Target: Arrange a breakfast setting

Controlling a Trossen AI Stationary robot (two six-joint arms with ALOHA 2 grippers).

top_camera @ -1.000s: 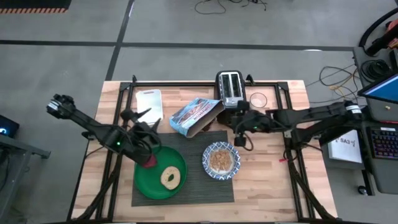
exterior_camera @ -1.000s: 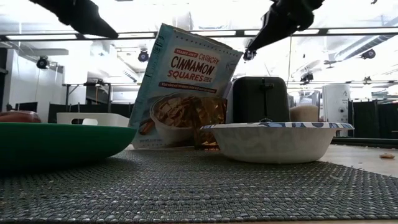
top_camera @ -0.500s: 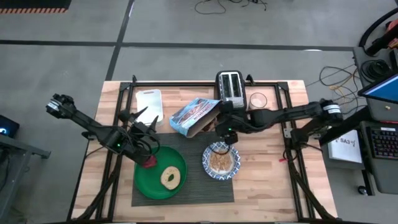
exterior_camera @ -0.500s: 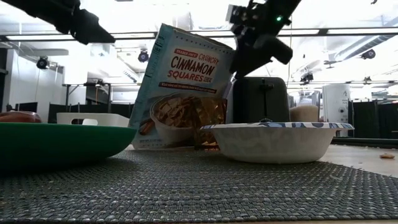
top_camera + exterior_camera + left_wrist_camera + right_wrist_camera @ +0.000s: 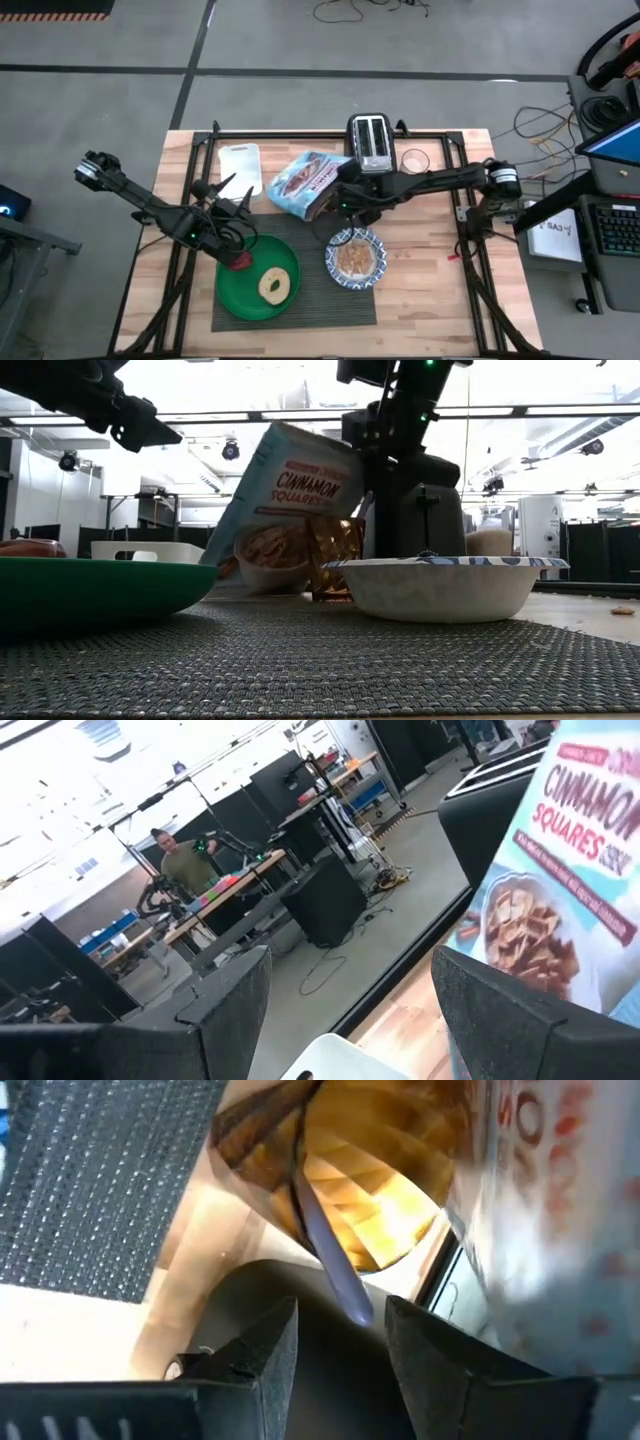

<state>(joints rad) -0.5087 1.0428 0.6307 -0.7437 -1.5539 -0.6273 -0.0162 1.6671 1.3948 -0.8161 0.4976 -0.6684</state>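
A dark grey ribbed placemat (image 5: 312, 303) carries a green plate (image 5: 234, 297) with a bagel (image 5: 273, 286) and a red fruit (image 5: 240, 262), and a blue-and-white bowl (image 5: 379, 247) holding cereal (image 5: 355, 260). A cereal box (image 5: 305, 183) leans tipped just beyond the mat. My right gripper (image 5: 345, 203) is open at the box's open end (image 5: 380, 1200). My left gripper (image 5: 232, 205) is open and empty above the plate's far edge. I see no spoon. My right gripper comes tilted down from the table's right at the cereal box's open top end (image 5: 362, 455). A thin flap edge (image 5: 335, 1275) reaches between the open fingers. The box leans toward the table's right with its bottom on the table. I cannot tell exactly where a finger touches.
A black toaster (image 5: 372, 142) stands just behind the right gripper. A white tray (image 5: 240, 163) lies at the far left and a round glass (image 5: 415, 160) right of the toaster. A person (image 5: 185, 870) stands in the room beyond.
My right gripper has swept toward the table's left, from right of the bowl to the cereal box's open end. The box has tipped and shifted toward the left. My left gripper has stayed nearly still.
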